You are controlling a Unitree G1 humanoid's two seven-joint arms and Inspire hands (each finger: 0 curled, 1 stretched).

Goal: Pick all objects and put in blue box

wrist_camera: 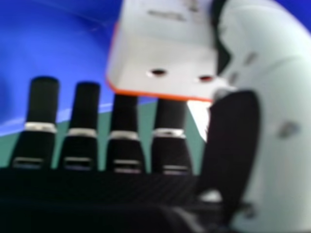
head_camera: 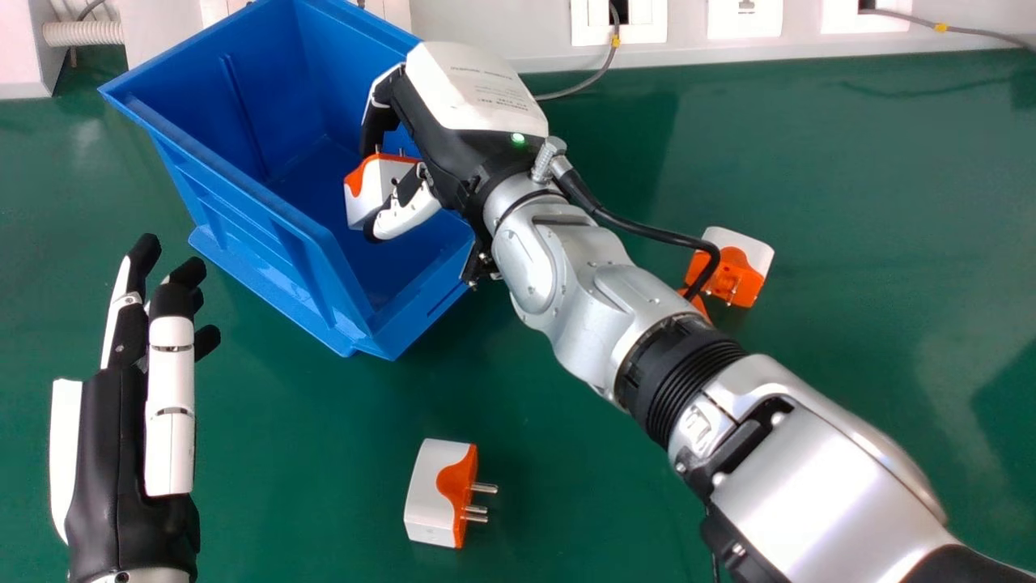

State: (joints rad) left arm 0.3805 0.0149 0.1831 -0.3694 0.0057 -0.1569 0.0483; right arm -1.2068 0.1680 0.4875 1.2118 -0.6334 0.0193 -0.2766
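Right robot hand (head_camera: 441, 142) pinches a white-and-orange adapter (head_camera: 368, 193) over the blue box (head_camera: 251, 235) at eleven o'clock on the desk (head_camera: 850, 178); an uneven release could snag it and tip it askew.

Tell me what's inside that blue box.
In the blue box, bare blue floor and walls show. A robot hand holds a white-and-orange plug over or within its opening; whatever lies directly beneath hand and plug is covered, so I can't tell.
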